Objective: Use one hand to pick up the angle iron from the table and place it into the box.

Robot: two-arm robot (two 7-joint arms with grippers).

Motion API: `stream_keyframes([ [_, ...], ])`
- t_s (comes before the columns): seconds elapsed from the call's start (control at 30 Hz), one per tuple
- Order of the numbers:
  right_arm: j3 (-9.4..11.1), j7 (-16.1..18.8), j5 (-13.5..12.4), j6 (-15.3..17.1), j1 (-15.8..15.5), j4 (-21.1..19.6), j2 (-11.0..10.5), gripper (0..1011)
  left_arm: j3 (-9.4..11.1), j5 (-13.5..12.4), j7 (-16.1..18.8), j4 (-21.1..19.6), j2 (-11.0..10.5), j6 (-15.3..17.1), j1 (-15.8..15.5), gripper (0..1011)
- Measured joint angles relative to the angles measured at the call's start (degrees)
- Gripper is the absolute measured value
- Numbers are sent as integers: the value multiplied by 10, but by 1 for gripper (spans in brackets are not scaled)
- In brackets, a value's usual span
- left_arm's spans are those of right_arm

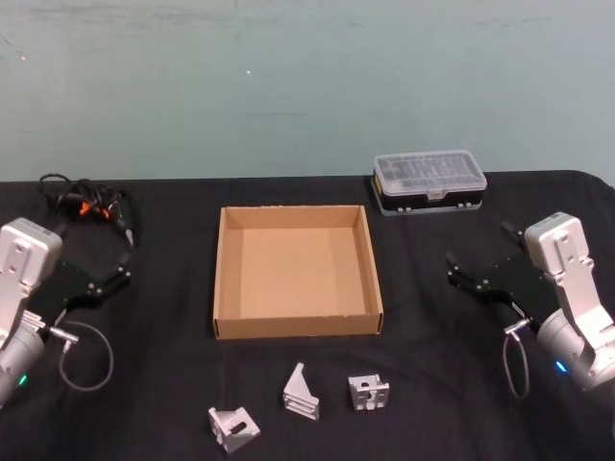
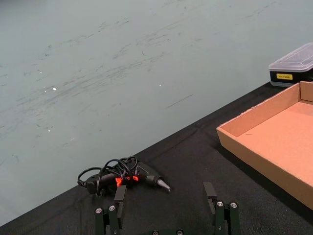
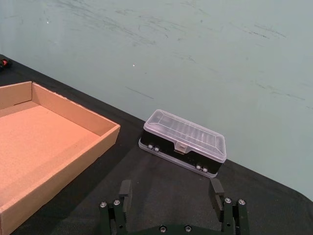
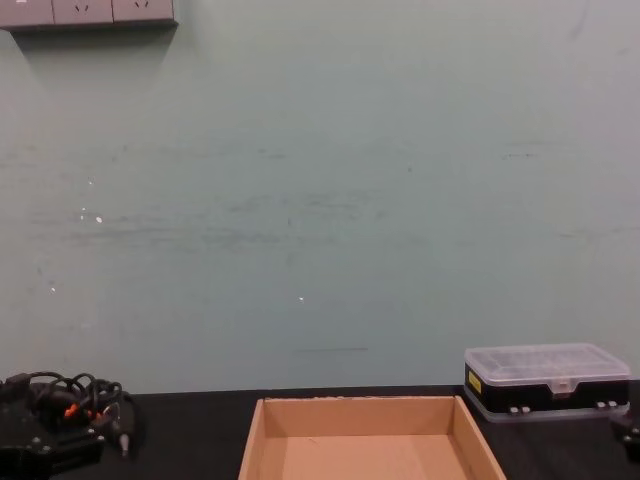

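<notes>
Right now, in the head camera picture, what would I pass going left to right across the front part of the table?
left gripper → first angle iron → second angle iron, standing up → third angle iron → right gripper

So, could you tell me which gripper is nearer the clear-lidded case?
Right. The right gripper is close in front of the case; the left gripper is beyond the box.

My left pincer [image 1: 120, 254] is held out on my left, fingers spread wide. My right pincer [image 1: 478, 247] mirrors it on my right, likewise spread, both angled inward.
</notes>
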State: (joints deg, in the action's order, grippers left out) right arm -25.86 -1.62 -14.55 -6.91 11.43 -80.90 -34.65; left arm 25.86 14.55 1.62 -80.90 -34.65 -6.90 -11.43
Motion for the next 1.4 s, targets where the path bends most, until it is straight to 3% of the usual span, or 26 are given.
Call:
stream_keyframes([
  [1.4,0,0,0,0,0,0,0,1003,0,0,0,0,0,0,0,1000],
])
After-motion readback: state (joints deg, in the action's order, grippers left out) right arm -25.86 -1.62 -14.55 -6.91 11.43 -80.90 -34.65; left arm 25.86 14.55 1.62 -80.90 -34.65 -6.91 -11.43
